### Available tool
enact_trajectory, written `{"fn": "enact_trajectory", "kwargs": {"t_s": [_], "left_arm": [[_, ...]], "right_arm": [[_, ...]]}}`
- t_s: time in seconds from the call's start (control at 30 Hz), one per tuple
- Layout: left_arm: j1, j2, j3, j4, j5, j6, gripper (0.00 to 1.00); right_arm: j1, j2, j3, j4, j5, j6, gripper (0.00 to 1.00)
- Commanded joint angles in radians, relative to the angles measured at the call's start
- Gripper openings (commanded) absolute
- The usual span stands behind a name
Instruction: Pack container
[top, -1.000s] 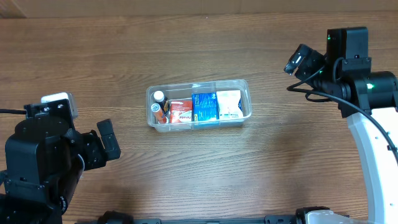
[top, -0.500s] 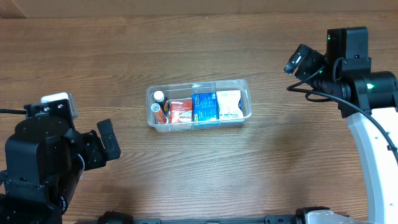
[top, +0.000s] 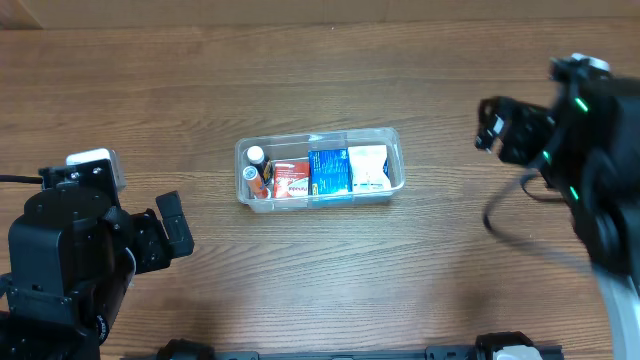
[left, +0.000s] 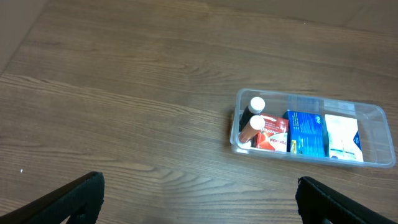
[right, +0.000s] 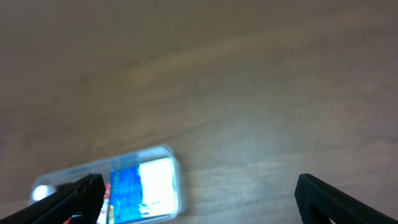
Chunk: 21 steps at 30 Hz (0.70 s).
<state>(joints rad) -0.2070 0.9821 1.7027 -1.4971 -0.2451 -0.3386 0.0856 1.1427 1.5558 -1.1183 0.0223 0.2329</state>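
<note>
The clear plastic container (top: 395, 140) sits mid-table, holding a white box (top: 368, 168), a blue box (top: 329, 171), a red box (top: 291, 178) and small bottles (top: 257, 170) at its left end. It also shows in the left wrist view (left: 379, 112) and, blurred, in the right wrist view (right: 175, 163). My left gripper (left: 199, 199) is open and empty, far to the container's lower left. My right gripper (right: 199, 196) is open and empty, off to the container's right; the right arm (top: 570, 150) looks motion-blurred.
The wooden table (top: 320, 270) spans all views. The left arm's black body (top: 80, 260) fills the lower left corner. A dark cable (top: 520, 210) hangs by the right arm.
The right arm has moved up and slightly to the right, and is blurred with motion. The left arm and the container have not moved.
</note>
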Motion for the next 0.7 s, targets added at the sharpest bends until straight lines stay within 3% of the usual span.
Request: {"fn": "enact_trajectory", "kwargs": {"t_s": [0.0, 0.3, 0.53, 0.67], "left_arm": [[0.006, -0.001, 0.013, 0.003, -0.02, -0.014, 1.0], [0.006, -0.001, 0.013, 0.003, -0.02, -0.014, 1.0], [0.006, -0.001, 0.013, 0.003, -0.02, -0.014, 1.0], [0.006, -0.001, 0.013, 0.003, -0.02, -0.014, 1.0]], "right_arm": [[-0.002, -0.146, -0.042, 0.005, 0.002, -0.047, 1.0], [-0.002, -0.629, -0.568, 0.202, 0.021, -0.019, 1.0], [-0.003, -0.851, -1.024, 0.465, 0.025, 0.01, 1.0], [-0.003, -0.975, -1.218, 0.509, 0.026, 0.01, 1.0]]}}
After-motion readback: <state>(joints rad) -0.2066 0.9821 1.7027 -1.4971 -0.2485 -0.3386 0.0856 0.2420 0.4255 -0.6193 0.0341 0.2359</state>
